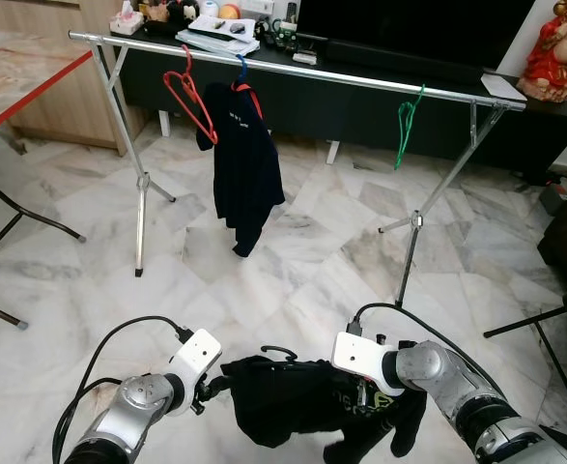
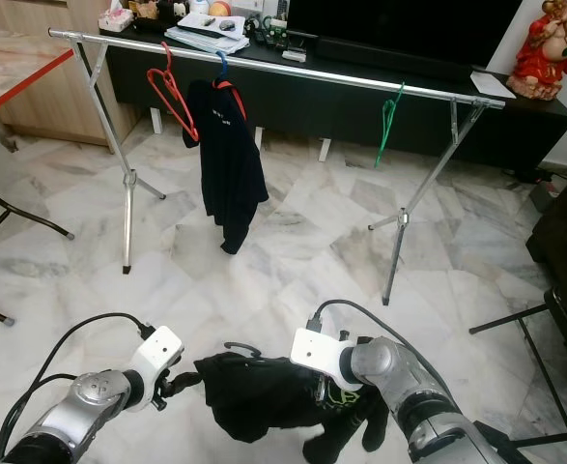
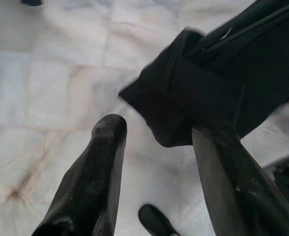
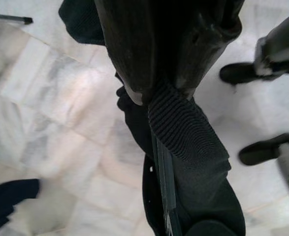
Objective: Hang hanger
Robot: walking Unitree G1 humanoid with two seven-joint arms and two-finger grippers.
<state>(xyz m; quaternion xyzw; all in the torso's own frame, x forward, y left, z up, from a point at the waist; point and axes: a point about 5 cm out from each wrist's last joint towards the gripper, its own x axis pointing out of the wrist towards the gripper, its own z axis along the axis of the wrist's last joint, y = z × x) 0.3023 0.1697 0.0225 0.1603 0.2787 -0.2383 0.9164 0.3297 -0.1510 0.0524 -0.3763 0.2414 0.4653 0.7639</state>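
A silver clothes rail [image 1: 293, 70] crosses the room ahead. On it hang a bare red hanger [image 1: 191, 101], a navy shirt [image 1: 244, 164] on a blue hanger, and a bare green hanger [image 1: 406, 126]. Low in front of me hangs a black garment [image 1: 293, 396] on a dark hanger whose hook [image 1: 279, 351] sticks up. My right gripper [image 4: 159, 93] is shut on the garment's ribbed edge and the hanger bar beneath. My left gripper [image 3: 161, 128] is at the garment's left end, fingers apart, with the cloth's corner resting against one fingertip [image 3: 215, 132].
Behind the rack stands a dark TV console [image 1: 380, 97] with clutter and a red statue [image 1: 558, 48]. A red-edged table [image 1: 22, 97] with black legs is at the left. Black stand legs [image 1: 544, 324] are at the right. Marble floor lies between me and the rack.
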